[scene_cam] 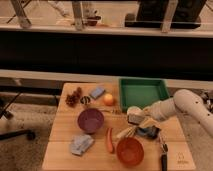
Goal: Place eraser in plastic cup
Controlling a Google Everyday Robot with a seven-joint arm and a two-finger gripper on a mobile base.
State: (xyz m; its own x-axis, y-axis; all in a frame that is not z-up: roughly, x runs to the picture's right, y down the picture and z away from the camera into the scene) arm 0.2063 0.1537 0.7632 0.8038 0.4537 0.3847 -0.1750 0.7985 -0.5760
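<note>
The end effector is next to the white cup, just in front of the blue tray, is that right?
No, the tray is green, not blue. The camera view shows the end effector next to the white cup, just in front of it.
</note>
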